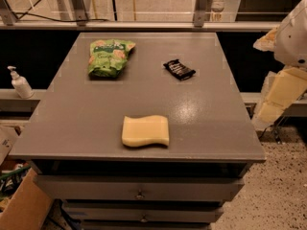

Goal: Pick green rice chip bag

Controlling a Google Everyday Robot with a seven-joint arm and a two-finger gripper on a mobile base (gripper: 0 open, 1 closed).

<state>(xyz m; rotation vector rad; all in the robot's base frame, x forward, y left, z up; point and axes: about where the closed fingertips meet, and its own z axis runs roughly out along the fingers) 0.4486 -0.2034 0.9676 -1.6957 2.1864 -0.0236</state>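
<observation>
One table [201, 128] holds one bag [109, 56], one bar [179, 69] and one sponge [145, 131]; one bottle [20, 83] stands left, one gripper [283, 92] right.

Green rice chip bag [110, 56] flat on far-left of grey tabletop [96, 123]. Black wrapped bar [179, 69] far-right, apart from bag. Yellow wavy sponge [145, 131] near front edge, approx centre. Gripper [280, 97] off table at right side of frame, well apart from bag. Pump bottle [20, 83] on ledge, left.

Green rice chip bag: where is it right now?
In the camera view, the green rice chip bag lies on the far left part of the table, left of the black bar and beyond the yellow sponge. The end effector hangs past the table's right edge.
</observation>
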